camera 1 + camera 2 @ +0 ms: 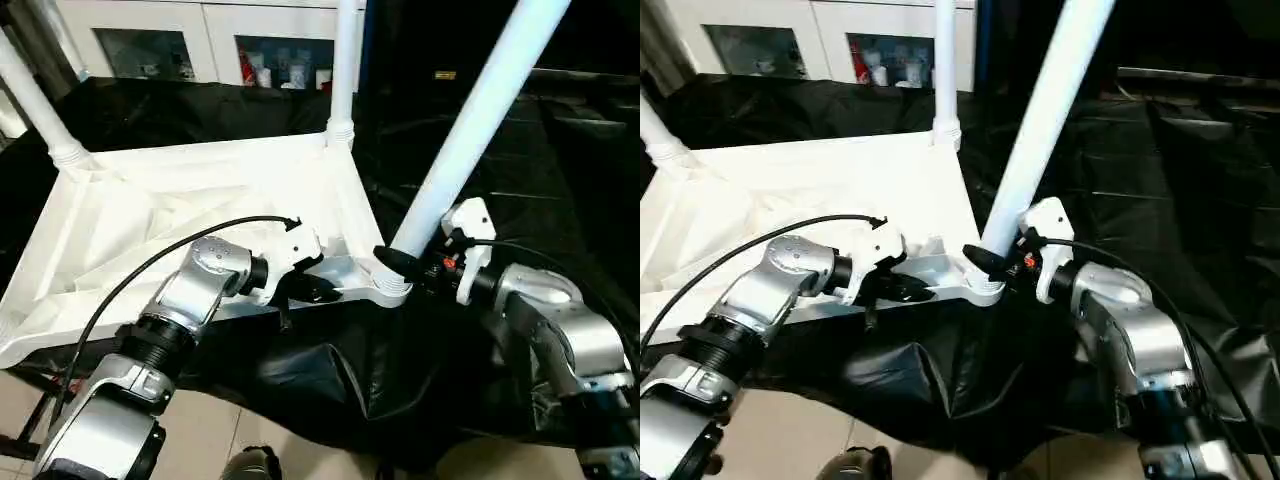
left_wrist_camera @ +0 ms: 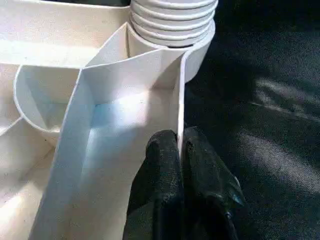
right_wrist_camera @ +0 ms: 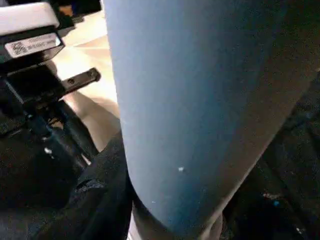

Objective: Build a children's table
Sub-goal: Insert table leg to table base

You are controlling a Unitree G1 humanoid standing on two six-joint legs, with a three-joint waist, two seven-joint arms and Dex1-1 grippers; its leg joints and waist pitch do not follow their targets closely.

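The white tabletop (image 1: 180, 215) lies underside up on the black-draped work table. Two legs stand in its far corners, one at the far left (image 1: 40, 110) and one at the far right (image 1: 343, 70). A third leg (image 1: 480, 120) leans to the right out of the near right corner socket (image 1: 392, 288). My right gripper (image 1: 410, 262) is shut around the base of this leg (image 3: 190, 110), just above the socket. My left gripper (image 2: 179, 142) is shut on the thin rim wall (image 2: 181, 100) of the tabletop's near edge, a little left of that socket.
Black cloth (image 1: 540, 160) covers the work table and hangs over its near edge. A white cabinet with glass doors (image 1: 200, 45) stands behind. Pale floor tiles (image 1: 200, 430) show below the near edge. A black cable (image 1: 170, 255) loops over my left forearm.
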